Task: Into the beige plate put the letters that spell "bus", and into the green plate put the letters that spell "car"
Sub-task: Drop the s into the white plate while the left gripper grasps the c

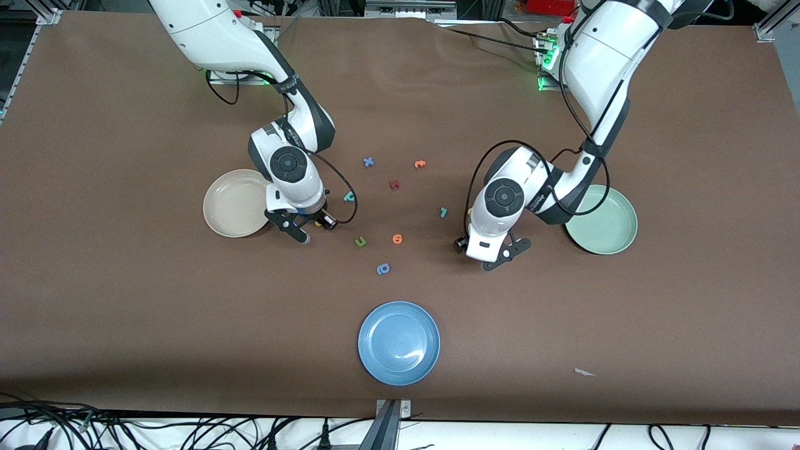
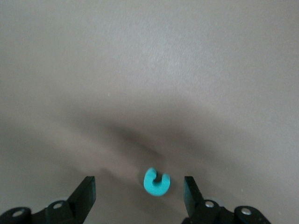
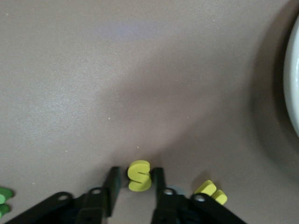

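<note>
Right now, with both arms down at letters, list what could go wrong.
1. The right gripper brackets the yellow s, lying flat; a tight pinch could pop it out.
2. Another yellow letter lies close beside one of those fingers and may get nudged.
3. The left gripper is open around the teal c, which sits off-centre, so closing may push it aside.

beige plate (image 1: 234, 203) toward right arm's end, green plate (image 1: 603, 220) toward left arm's end, blue plate (image 1: 399, 342) nearest the front camera, between them. Loose letters (image 1: 395, 185) scattered mid-table between the two outer plates. s (image 3: 139, 176) between right gripper (image 3: 133, 186) fingers, just beside beige plate. c (image 2: 156, 181) on table between left gripper (image 2: 139, 193) fingers.
</note>
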